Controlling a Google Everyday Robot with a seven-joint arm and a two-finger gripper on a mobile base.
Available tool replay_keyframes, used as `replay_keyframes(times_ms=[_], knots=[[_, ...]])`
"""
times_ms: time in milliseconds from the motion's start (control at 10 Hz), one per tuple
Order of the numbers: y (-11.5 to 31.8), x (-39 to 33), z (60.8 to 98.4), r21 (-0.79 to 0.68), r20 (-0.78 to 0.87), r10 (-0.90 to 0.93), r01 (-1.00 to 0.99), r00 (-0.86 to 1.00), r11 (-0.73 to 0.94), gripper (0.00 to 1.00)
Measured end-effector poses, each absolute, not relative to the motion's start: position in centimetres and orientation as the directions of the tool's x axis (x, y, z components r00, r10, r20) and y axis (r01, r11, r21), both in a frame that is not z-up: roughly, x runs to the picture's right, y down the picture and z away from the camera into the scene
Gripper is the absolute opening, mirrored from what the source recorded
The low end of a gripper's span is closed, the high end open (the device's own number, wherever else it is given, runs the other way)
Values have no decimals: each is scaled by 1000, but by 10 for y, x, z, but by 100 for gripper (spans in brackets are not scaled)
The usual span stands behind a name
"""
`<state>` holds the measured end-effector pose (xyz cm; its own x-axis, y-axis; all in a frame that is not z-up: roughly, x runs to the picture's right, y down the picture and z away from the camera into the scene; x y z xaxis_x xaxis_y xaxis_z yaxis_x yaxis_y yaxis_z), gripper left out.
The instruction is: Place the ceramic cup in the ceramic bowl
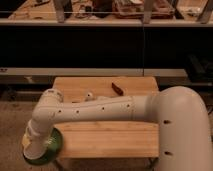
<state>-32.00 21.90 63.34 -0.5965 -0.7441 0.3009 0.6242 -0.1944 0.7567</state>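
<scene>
- We're seeing the gripper (31,145) hanging over the bowl (50,151) at the table's (110,137) seven o'clock corner; its grip we cannot tell.
- We're not spotting the cup.

1. My robot's arm (95,111) reads as smooth white tubing, matte, with warm light tinting it cream.
2. I count a row of small dark dots along the forearm link, likely screw holes or fasteners.
3. The elbow joint (49,102) is a rounded white knuckle, bulbous.
4. The near housing (182,127) is a large white dome with two small dark dots on its side.
5. The gripper (31,146) sits at lower left, a pale whitish end piece with a yellowish patch at its edge.
</scene>
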Motion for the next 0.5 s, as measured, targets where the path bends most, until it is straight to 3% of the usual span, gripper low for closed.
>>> replay_keyframes(times_ms=[500], knots=[[224,-319,635,727,342,-729,658,-592,-194,80]])
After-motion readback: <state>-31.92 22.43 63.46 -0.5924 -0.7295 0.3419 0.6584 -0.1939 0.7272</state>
